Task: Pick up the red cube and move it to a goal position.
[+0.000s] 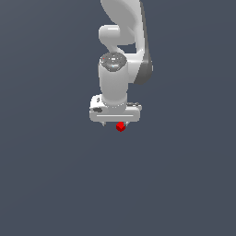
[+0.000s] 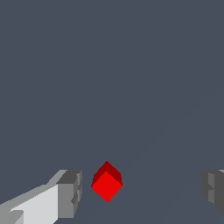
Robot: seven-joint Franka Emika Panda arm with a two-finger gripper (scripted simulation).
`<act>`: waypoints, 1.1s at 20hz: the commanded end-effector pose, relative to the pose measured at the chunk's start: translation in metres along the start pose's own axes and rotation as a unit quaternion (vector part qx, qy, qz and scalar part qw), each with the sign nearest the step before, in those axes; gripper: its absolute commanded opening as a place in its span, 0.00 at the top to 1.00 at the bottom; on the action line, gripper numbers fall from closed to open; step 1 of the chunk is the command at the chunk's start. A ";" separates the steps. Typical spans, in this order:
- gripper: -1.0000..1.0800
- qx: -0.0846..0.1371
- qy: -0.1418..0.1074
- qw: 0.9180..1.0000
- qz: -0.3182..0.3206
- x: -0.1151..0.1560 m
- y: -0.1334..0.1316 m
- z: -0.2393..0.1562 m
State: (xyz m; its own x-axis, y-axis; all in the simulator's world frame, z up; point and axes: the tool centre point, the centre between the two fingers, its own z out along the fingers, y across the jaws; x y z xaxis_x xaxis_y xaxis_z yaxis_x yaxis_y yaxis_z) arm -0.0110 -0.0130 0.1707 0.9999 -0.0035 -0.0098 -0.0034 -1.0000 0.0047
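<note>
- In the exterior view we see the white arm (image 1: 120, 55) coming down from the top centre of the frame, with the claw (image 1: 116, 123) at its lower end, near the middle of the frame.
- The red cube (image 1: 120, 126) peeks out just under the claw's lower edge, slightly toward the exterior view's right of the claw's middle.
- In the wrist view the red cube (image 2: 106, 182) sits between the two grey fingertips (image 2: 70, 192), turned so that a corner faces the camera.
- We see the claw (image 2: 140, 189) spread wide and released: the cube lies close beside one fingertip without touching it and well apart from the other.
- The cube rests on the plain dark grey bench (image 2: 109, 78).
</note>
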 end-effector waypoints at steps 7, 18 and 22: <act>0.04 0.000 0.000 1.000 0.013 -0.003 0.000 0.005; 0.04 0.001 0.001 0.995 0.103 -0.028 -0.001 0.042; 0.04 0.001 0.002 0.988 0.155 -0.041 -0.003 0.064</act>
State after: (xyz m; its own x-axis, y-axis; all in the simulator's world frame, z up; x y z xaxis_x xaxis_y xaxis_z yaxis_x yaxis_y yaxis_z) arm -0.0473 -0.0111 0.1153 0.9625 -0.2714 -0.0054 -0.2713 -0.9625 0.0046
